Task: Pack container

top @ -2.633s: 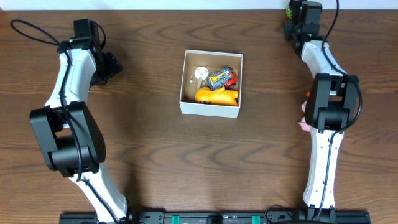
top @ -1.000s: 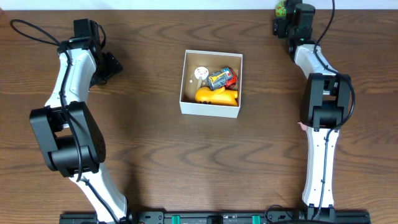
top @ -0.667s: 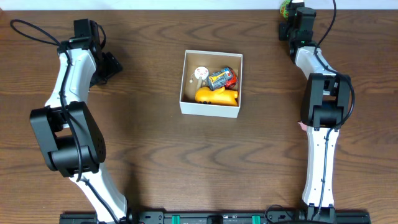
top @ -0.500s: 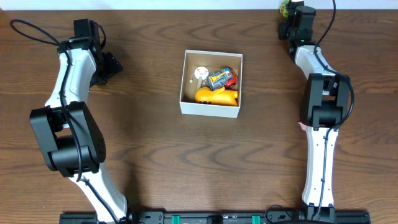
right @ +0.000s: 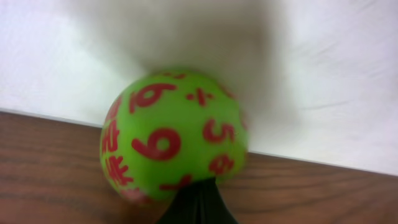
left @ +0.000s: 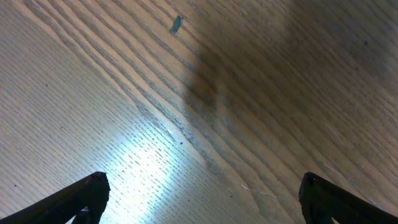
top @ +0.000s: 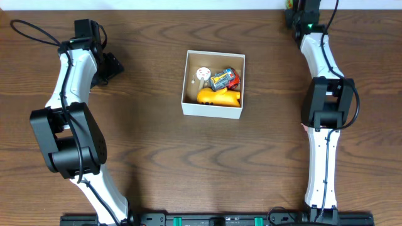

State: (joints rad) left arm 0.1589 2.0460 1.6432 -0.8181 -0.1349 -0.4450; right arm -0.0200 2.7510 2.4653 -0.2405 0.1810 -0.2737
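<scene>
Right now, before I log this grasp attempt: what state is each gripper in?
Left gripper: open, holding nothing, over the table.
Right gripper: shut, holding nothing; the green numbered ball sits just beyond its tips.

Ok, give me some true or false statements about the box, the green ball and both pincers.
The container holds a yellow toy. True.
The green ball lies inside the container. False: it sits at the far edge of the table.
The left pincer is open over bare wood. True.
The right pincer is clamped around the ball. False: its jaws are shut together at the ball's near side.
The ball bears blue numbers. False: they are red.
</scene>
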